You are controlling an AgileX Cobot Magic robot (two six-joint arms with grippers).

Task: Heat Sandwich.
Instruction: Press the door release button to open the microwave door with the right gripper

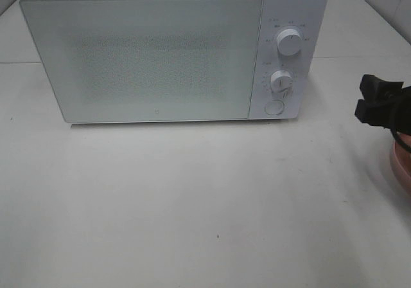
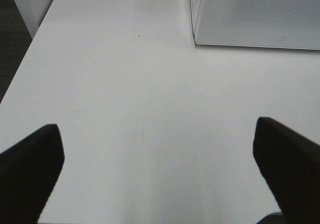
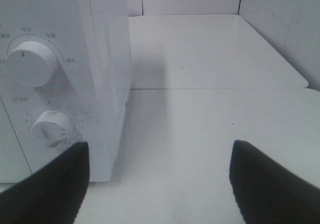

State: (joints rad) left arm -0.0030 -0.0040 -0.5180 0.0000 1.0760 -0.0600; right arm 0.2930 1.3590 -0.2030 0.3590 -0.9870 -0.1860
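Right of microwave [image 1: 160,56], plate [image 1: 403,169] cut off behind gripper [image 1: 363,97]

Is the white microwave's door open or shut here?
Shut. The white box-shaped microwave's frosted door lies flush with the knob panel beside it; no gap or interior shows.

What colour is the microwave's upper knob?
The round plastic upper knob is white; clearest in the right wrist view.

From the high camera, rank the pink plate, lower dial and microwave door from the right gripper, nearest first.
1. Pink plate, at the right edge, beside the right gripper.
2. Lower dial, on the panel to its left.
3. Microwave door, farthest left.
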